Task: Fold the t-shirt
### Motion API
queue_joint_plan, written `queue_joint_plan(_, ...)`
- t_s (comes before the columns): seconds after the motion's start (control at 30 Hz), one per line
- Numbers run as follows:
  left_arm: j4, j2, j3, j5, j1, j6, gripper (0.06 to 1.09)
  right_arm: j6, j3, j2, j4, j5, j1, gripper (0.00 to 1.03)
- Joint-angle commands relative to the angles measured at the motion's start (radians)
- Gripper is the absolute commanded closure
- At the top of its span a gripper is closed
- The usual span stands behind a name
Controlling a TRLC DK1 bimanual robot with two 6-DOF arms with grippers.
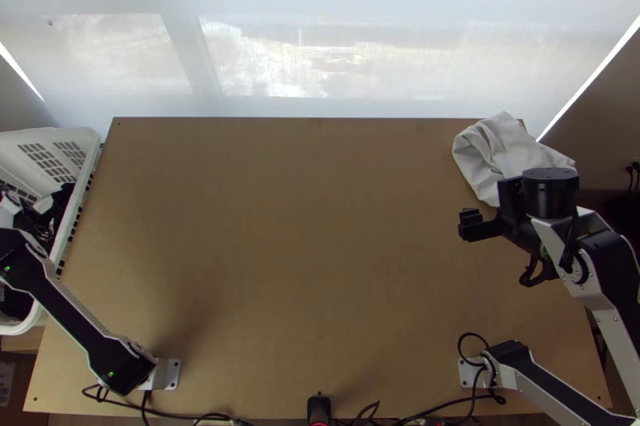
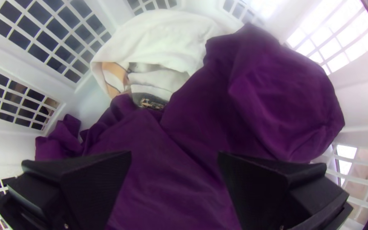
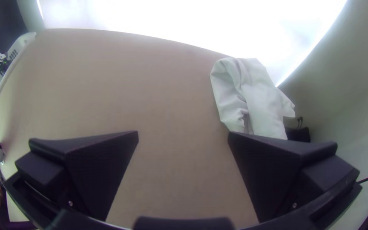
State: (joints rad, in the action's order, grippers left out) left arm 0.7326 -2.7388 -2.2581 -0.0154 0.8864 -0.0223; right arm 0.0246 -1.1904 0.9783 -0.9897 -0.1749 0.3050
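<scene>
Pale label (image 1: 6,383), lower left, wording too small to read; white laundry basket (image 1: 90,141) containing, per the left wrist view, one bunched purple garment (image 2: 252,98) and white fabric (image 2: 162,38), left gripper (image 1: 50,214) above the purple, fingers wide apart. One crumpled white cloth (image 1: 504,148), far right table corner, beyond and apart from right gripper (image 1: 470,223), its fingers also wide; which piece is the t-shirt is uncertain.

1. We count two arms: left arm (image 1: 70,316), right arm (image 1: 594,286).
2. One desk (image 1: 320,226).
3. One basket (image 1: 90,137), left edge.
4. One pale cloth (image 1: 512,154), upper right.
5. Inside the basket, we make out at least one purple cloth (image 2: 277,93) and one white cloth (image 2: 162,36).
</scene>
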Motion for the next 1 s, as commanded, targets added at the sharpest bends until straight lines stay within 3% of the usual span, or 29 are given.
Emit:
queue_joint_plan(0.0,-0.015,-0.052,-0.003,-0.001,-0.006,0.016,0.11,0.006,0.017,0.008,-0.004,0.0,-0.014,0.05)
queue_joint_plan(0.33,-0.035,-0.085,-0.017,-0.001,-0.017,0.025,0.12,0.006,0.037,0.013,-0.001,0.0,-0.02,0.05)
queue_joint_plan(0.5,-0.03,-0.085,-0.017,0.002,-0.021,0.056,0.31,0.005,0.04,0.013,0.0,0.0,-0.02,0.05)
queue_joint_plan(0.6,-0.027,-0.082,-0.017,0.009,-0.02,0.068,0.33,0.003,0.041,0.011,0.0,0.0,-0.023,0.05)
queue_joint_plan(0.7,-0.021,-0.079,-0.018,0.025,-0.017,0.07,0.52,0.003,0.04,0.008,0.0,0.0,-0.026,0.05)
queue_joint_plan(0.83,-0.015,-0.065,-0.02,0.026,-0.015,0.062,1.05,0.003,0.04,0.002,0.0,0.0,-0.026,0.05)
queue_joint_plan(0.97,0.004,-0.044,-0.02,0.111,0.002,0.062,1.05,0.005,0.032,0.0,0.0,0.0,-0.027,0.05)
